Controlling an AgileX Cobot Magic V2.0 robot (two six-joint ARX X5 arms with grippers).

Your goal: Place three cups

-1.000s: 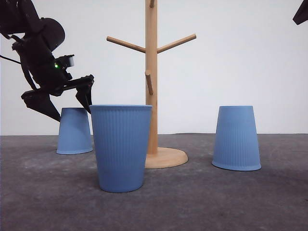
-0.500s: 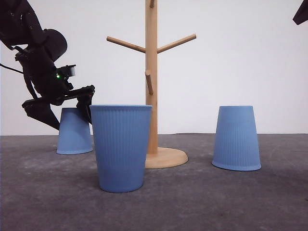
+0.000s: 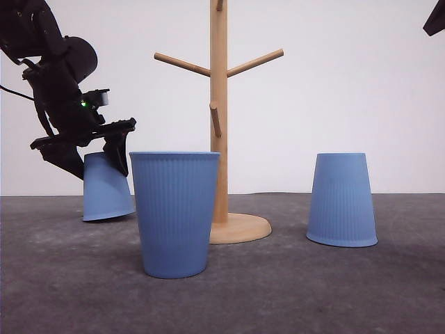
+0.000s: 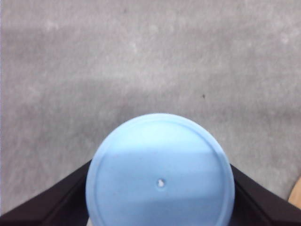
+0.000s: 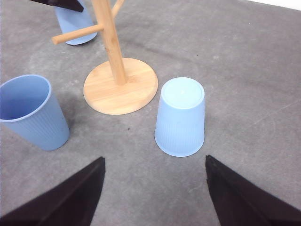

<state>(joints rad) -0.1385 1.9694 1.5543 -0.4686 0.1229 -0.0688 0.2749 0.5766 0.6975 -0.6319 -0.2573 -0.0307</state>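
We are gripping the far-left upside-down cup [image 3: 108,189] with our left gripper [image 3: 94,154], its fingers straddling the cup's upper end, and the cup is tilting, one edge lifting off the grey table [image 3: 292,292]. An upright cup [image 3: 174,212] is standing in front of the wooden mug tree [image 3: 221,132]. Another inverted cup [image 3: 341,199] is sitting to the right.

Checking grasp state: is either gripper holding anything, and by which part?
The left gripper holds the upside-down far-left cup by its upturned base end, fingers on either side; the cup is tilted. The right gripper is open and holds nothing.
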